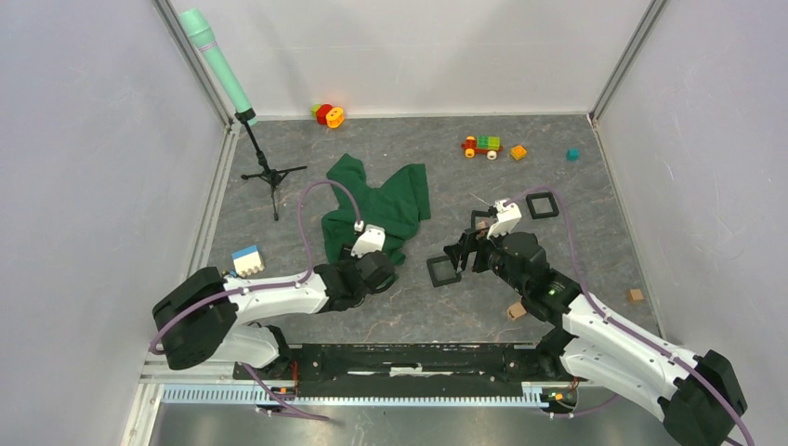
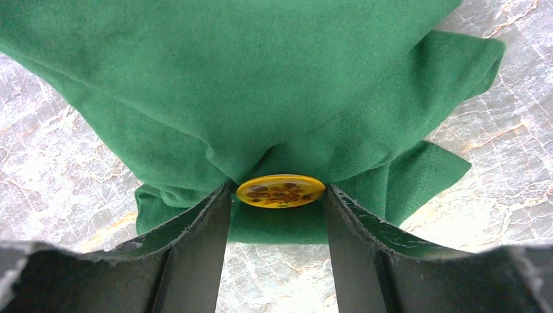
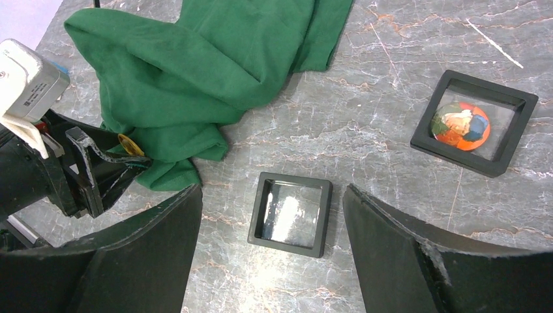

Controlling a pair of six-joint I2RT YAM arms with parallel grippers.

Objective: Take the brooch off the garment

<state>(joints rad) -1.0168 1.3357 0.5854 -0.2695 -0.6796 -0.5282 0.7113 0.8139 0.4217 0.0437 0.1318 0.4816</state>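
Observation:
The brooch [image 2: 280,191] is a small round yellow badge with a brown-orange picture, pinned at the near edge of the green garment [image 2: 261,85]. My left gripper [image 2: 277,192] is closing on the brooch, one finger on each side, and the cloth folds gather toward it. The right wrist view shows the same, with the brooch [image 3: 128,145] at the garment's [image 3: 195,72] lower edge. In the top view the left gripper [image 1: 361,253] is at the garment's [image 1: 381,200] near hem. My right gripper [image 3: 272,189] is open and empty above an empty black square frame [image 3: 290,214].
A second black frame [image 3: 473,122] holding an orange round piece lies to the right, and a third [image 1: 542,205] beyond it. A tripod stand [image 1: 265,172] is at the left. Toy blocks [image 1: 481,146] lie at the back, a blue-white block [image 1: 247,260] and wooden cubes [image 1: 516,311] nearer.

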